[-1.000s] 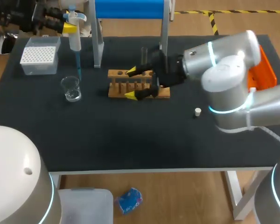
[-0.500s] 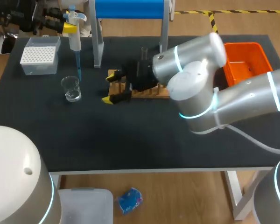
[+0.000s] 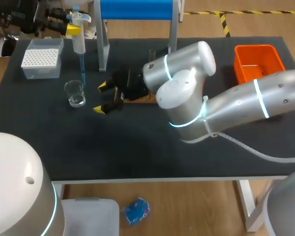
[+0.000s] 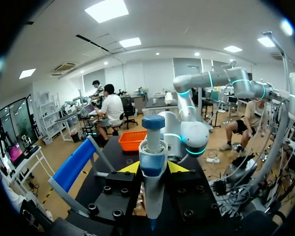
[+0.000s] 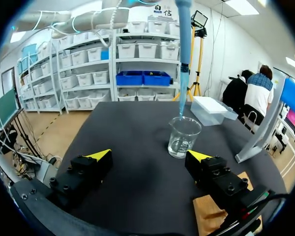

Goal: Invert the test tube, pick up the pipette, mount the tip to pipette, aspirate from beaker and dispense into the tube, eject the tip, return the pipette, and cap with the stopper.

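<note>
left jaws were clamped on the pipette (image 3: 79, 39), held upright, its tip just over the beaker (image 3: 75, 93) rim. right jaws were spread wide, empty, low over the desk (image 3: 137, 147) just beside the beaker.

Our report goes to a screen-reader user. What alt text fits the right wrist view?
The right gripper is open over the black table, with a clear beaker just ahead of it. A pipette with a blue tip hangs above the beaker; a white tip box stands beyond.
</note>
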